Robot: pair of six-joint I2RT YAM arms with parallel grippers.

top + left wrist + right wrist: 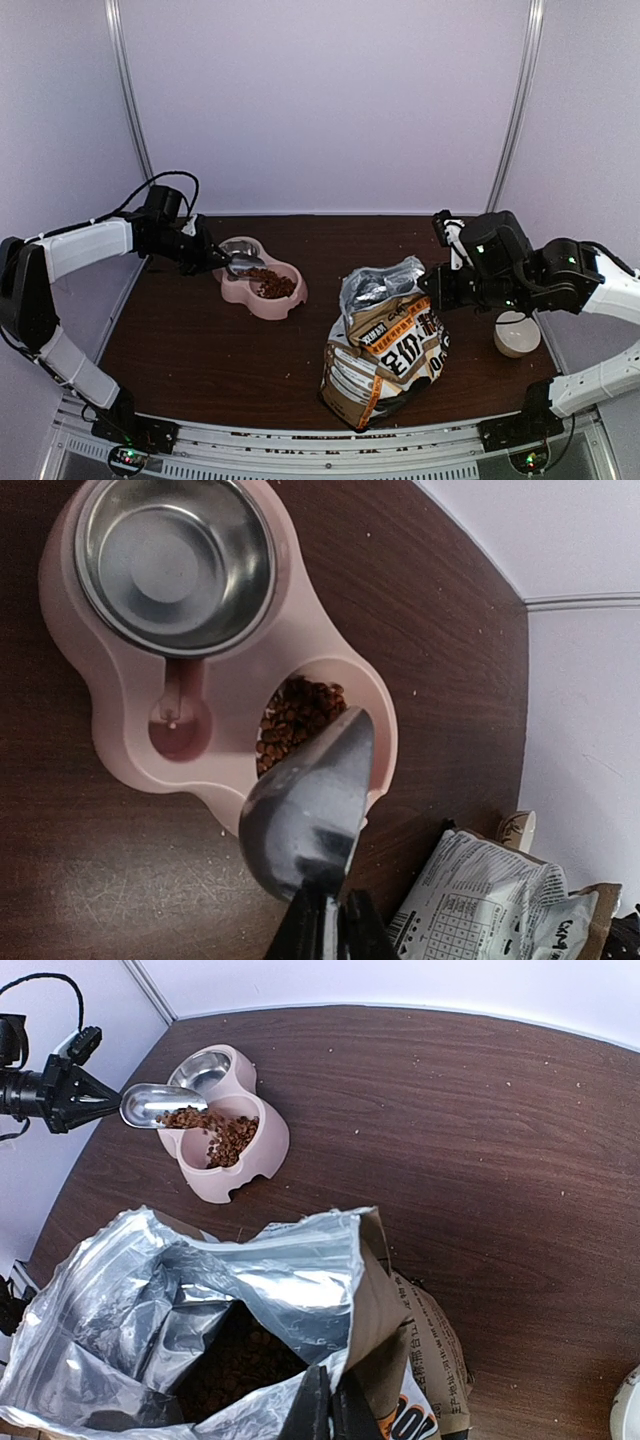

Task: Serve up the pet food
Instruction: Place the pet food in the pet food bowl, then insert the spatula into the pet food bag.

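My left gripper [213, 260] pinches the scoop [305, 815] handle and my right gripper [322, 1410] pinches the bag [385, 350] rim, so I should tip slowly and slide the pet food [295, 715] into the pink feeder [120, 710] at the far left, not over its edge.

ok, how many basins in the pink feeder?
2. The steel-lined basin, farther from the bag, is empty; the other basin, nearer it, holds kibble. Neither is hidden.
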